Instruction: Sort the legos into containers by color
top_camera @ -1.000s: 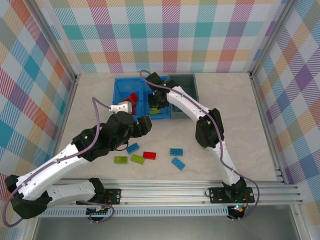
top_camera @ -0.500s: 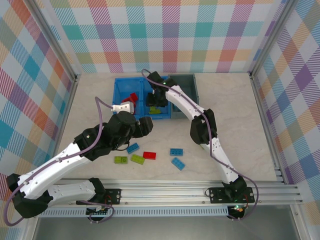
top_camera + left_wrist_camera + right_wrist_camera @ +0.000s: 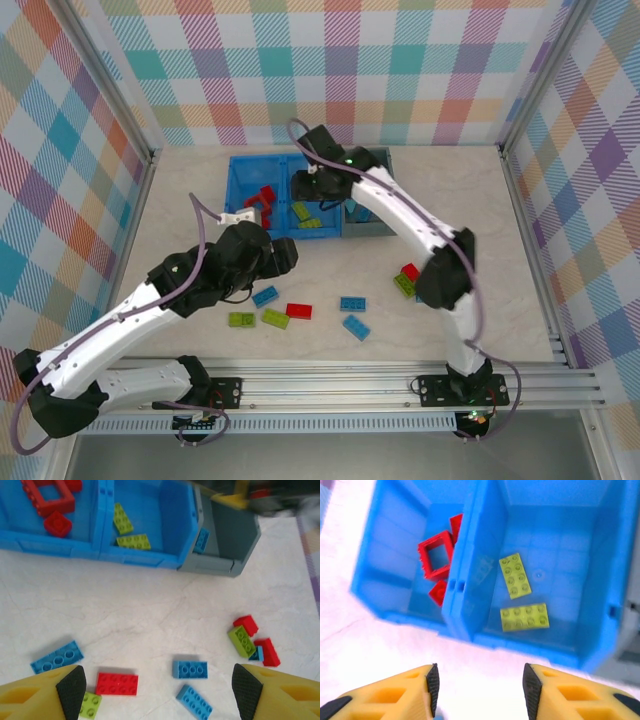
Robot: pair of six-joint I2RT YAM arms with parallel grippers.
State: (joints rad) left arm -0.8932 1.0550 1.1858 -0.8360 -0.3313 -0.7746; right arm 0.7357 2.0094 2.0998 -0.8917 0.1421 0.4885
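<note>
Left pincer [image 3: 158, 686]: spread wide with nothing between its fingers; it hangs above the worktop [image 3: 150, 605].
Right pincer [image 3: 481, 686]: spread and holding nothing; it hangs above the blue bin [image 3: 470, 611], whose two compartments lie just ahead of its fingertips.
Left compartment: ahead and to the left of the right pincer; it holds the red hollow frame [image 3: 424, 560] and a red square brick [image 3: 438, 592], close together by the dividing wall.
Right compartment: straight ahead of the right pincer; it holds the first lime green brick [image 3: 515, 576] and the second lime green brick [image 3: 525, 617], both flat with studs up.
Grey bin [image 3: 222, 545]: well ahead and to the right of the left pincer, set against the blue bin's right wall; a tilted blue brick [image 3: 201, 540] rests against its inner side.
Loose bricks by the left finger of the left pincer: a long blue brick [image 3: 56, 656] just ahead of it, a flat red brick [image 3: 116, 683] just inside it and a green brick [image 3: 90, 704] beside it.
Loose bricks between the left pincer's fingers: a blue square-ended brick [image 3: 190, 669], and an angled blue brick [image 3: 194, 701] nearer than it.
Cluster ahead of the left pincer's right finger: a small red brick [image 3: 245, 625], a green tilted brick [image 3: 241, 641] and an outer red brick [image 3: 267, 651], bunched together.
</note>
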